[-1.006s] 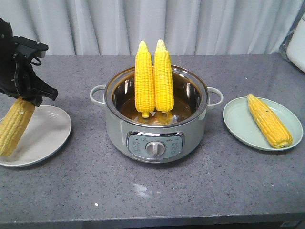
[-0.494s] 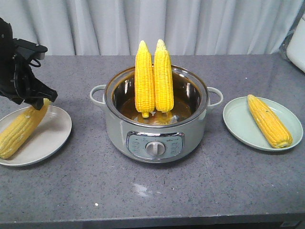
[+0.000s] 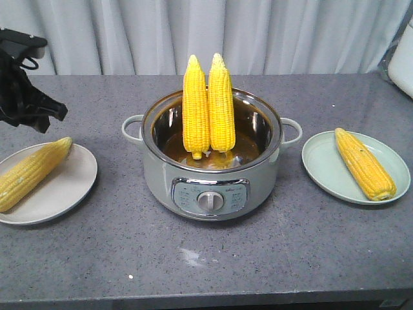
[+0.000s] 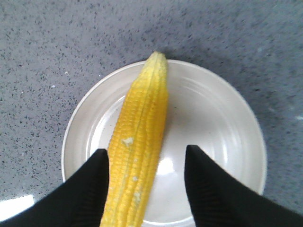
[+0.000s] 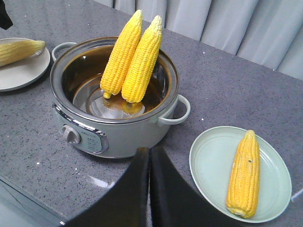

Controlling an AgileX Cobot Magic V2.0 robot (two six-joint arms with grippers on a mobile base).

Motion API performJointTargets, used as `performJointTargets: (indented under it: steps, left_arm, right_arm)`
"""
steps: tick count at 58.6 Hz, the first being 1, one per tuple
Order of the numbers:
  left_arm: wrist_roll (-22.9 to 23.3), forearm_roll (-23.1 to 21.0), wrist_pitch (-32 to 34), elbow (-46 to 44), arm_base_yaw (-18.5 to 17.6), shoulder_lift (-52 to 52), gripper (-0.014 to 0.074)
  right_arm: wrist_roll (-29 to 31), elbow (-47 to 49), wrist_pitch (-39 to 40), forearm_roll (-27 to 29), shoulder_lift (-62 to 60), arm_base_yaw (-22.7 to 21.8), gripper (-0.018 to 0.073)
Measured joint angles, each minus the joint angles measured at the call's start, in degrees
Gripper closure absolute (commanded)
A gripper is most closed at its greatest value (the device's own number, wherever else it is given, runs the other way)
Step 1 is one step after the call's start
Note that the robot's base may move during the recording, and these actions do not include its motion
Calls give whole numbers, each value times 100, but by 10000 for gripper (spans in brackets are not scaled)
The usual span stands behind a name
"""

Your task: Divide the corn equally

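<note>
One corn cob (image 3: 33,173) lies flat on the beige left plate (image 3: 71,187), tip toward the pot. My left gripper (image 3: 48,111) hovers above it, open and apart from it. In the left wrist view the cob (image 4: 139,137) lies on the plate (image 4: 227,109) below the open left gripper (image 4: 147,152), closer to the left finger. Two cobs (image 3: 195,106) (image 3: 221,103) stand upright in the pot (image 3: 211,174). Another cob (image 3: 364,163) lies on the green right plate (image 3: 322,169). My right gripper (image 5: 149,150) is shut with nothing in it, away from the pot (image 5: 113,137).
The pot has side handles (image 3: 131,126) and a front control knob (image 3: 210,201). A grey curtain (image 3: 258,32) hangs behind the grey counter (image 3: 193,258). A white object (image 3: 405,64) stands at the far right edge.
The cob that hung from my left gripper over the left plate now lies on the plate. The gripper has let go of it and risen.
</note>
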State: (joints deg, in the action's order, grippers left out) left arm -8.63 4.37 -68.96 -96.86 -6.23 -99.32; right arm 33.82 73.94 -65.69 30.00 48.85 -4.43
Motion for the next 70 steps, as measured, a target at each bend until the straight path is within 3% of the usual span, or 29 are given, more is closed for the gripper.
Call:
performJointTargets:
  steps: [5, 18, 25, 32, 43, 49, 55, 59, 64, 70]
  left_arm:
    - [-174, -536, -36, 0, 0, 381, 370]
    - [-1127, -2550, -254, 0, 0, 1304, 524]
    - [-1619, -3540, -286, 0, 0, 1704, 585]
    - [-2029, -4234, -324, 0, 0, 1998, 605]
    - [-2205, -4433, -341, 0, 0, 2169, 605]
    - [-2205, -4433, -341, 0, 0, 2162, 605]
    - [-2205, -4433, -341, 0, 0, 2162, 605]
    - [-2209, -4433, -341, 0, 0, 2162, 605]
    - [-2209, -4433, -341, 0, 0, 2162, 605]
    - [-2209, -4433, -341, 0, 0, 2162, 604]
  right_arm:
    - [0, 0, 17, 0, 0, 0, 565]
    - [0, 0, 196, 0, 0, 0, 565]
    - [0, 0, 284, 5, 0, 0, 565]
    - [0, 0, 455, 5, 0, 0, 565]
    - [197, 0, 1295, 200, 281, 0, 562]
    - [643, 101, 1755, 821, 844, 0, 545]
    - [1498, 565, 1682, 1953, 1666, 0, 482]
    - [2035, 1072, 1454, 2652, 2297, 0, 407]
    - [2402, 1899, 1048, 3401, 3119, 0, 249]
    - [2452, 2852, 728, 3761, 3970, 89, 22]
